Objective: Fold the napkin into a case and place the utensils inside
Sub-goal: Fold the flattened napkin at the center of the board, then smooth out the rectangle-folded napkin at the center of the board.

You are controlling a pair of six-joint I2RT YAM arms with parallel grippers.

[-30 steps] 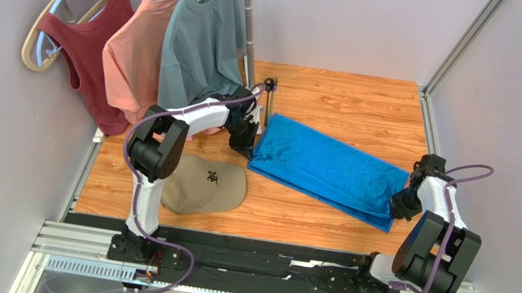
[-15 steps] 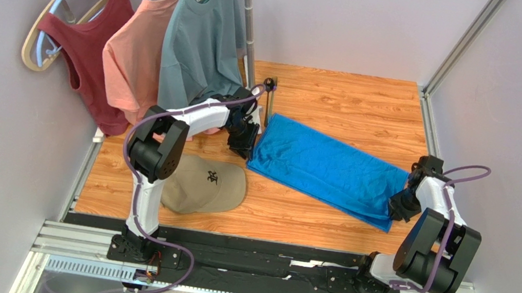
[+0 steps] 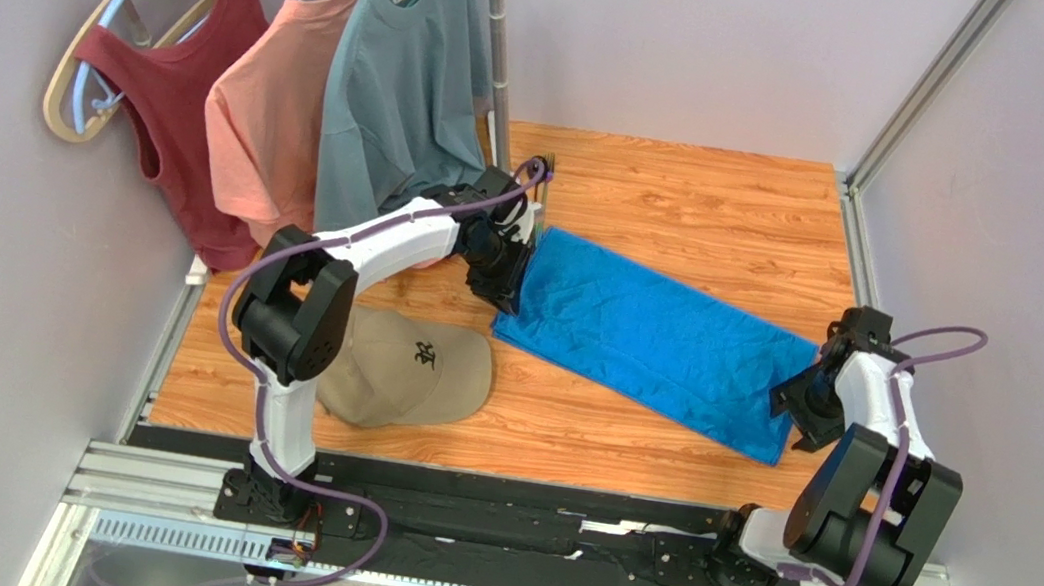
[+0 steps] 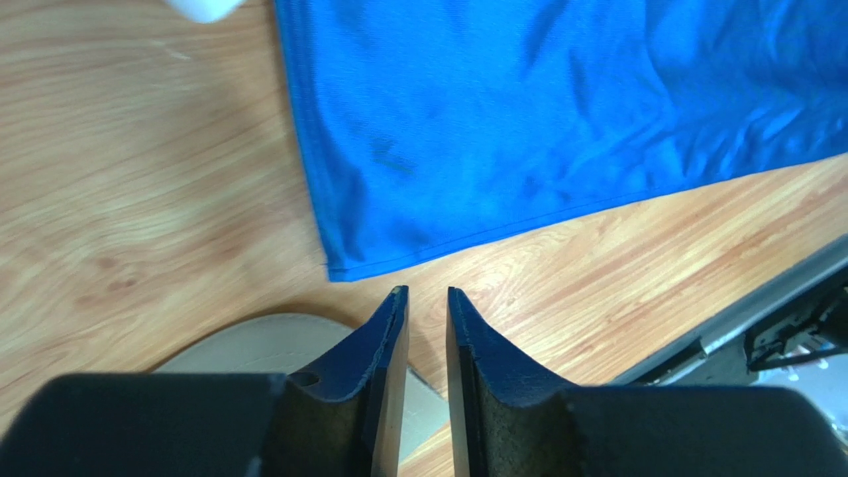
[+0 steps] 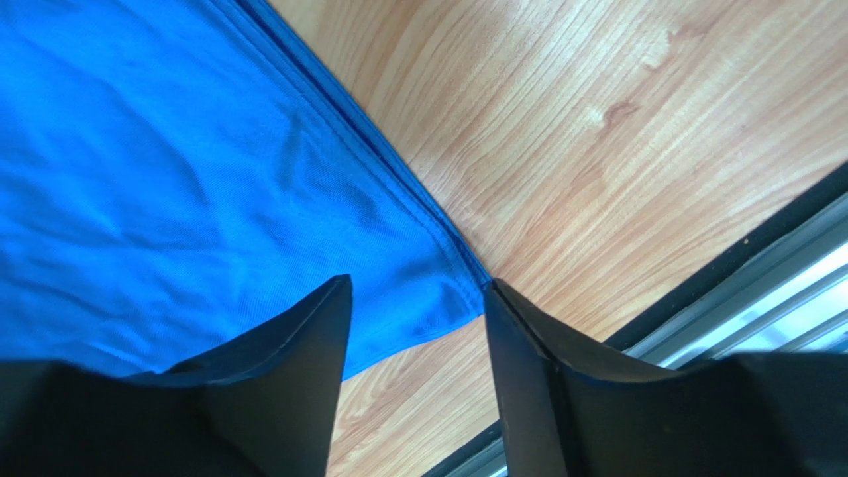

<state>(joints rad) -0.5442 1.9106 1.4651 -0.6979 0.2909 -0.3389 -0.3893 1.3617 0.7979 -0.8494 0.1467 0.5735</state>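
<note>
Top view first: the napkin (image 3: 650,344) lay on the table (image 3: 707,204) as a long blue strip, slanting from its 10 o'clock end to its 4 o'clock end. And there it was, both arms had let go! A second before, each end effector was pinched on an end of the cloth. Now it sat much as before. The left end effector (image 3: 504,273) hung at the 10 o'clock end, its arm swung up toward 12 o'clock. The right end effector (image 3: 790,400) stood at the 4 o'clock end. A tan cap (image 3: 412,367) sat at 8 o'clock of the strip's left end.

Left wrist view: the left end effector (image 4: 426,298) showed its fingers parted by only a slit, with nothing between them. It was off the cloth, the napkin's corner just beside the tips at 9 o'clock.

Right wrist view: the right end effector (image 5: 413,288) gaped wide, gripping nothing. The napkin's corner lay loose on the wood between the fingers.

My read was that this fold had been laid down and released, so the case was taking shape but looked unfinished. The utensils I could not pick out in any view.
</note>
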